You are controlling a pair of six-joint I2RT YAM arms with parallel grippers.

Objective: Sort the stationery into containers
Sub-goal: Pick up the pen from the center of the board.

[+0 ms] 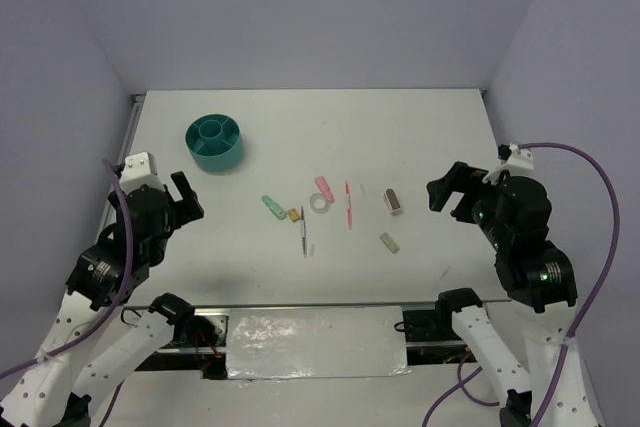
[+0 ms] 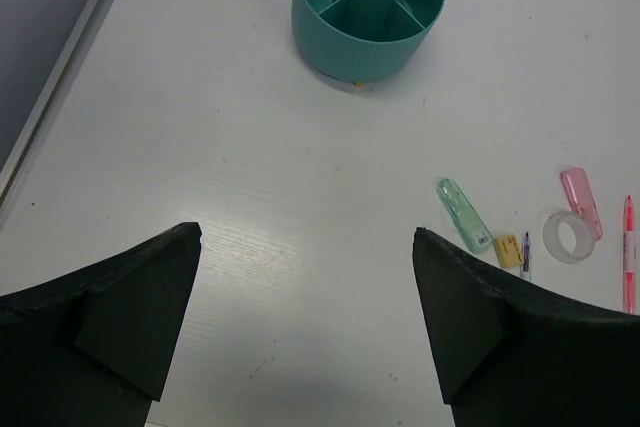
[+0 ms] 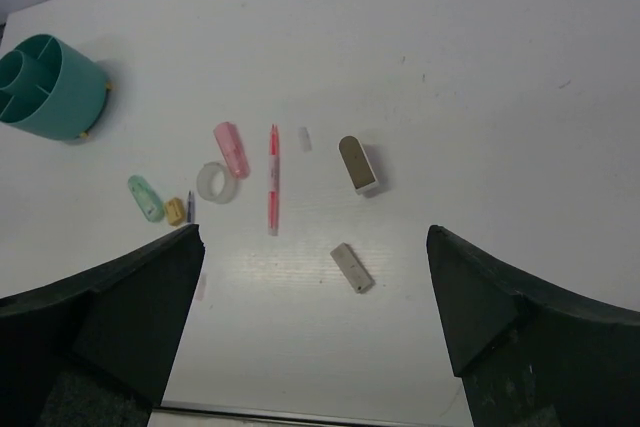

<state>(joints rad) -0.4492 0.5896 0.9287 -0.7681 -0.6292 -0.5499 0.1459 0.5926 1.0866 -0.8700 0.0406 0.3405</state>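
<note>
Left arm (image 1: 135,227) and right arm (image 1: 515,222) flank the stationery (image 1: 322,186), jaws spread, empty. Nothing sorted yet; teal organizer (image 1: 215,142) far left, likely left arm's reach.

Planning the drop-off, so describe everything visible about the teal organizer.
The teal organizer is a round, plastic-looking tub: a centre cup with dividers splitting the ring around it into compartments. It stands upright on the far left of the white table, the visible compartments empty, apart from the stationery; only the table touches it.
</note>
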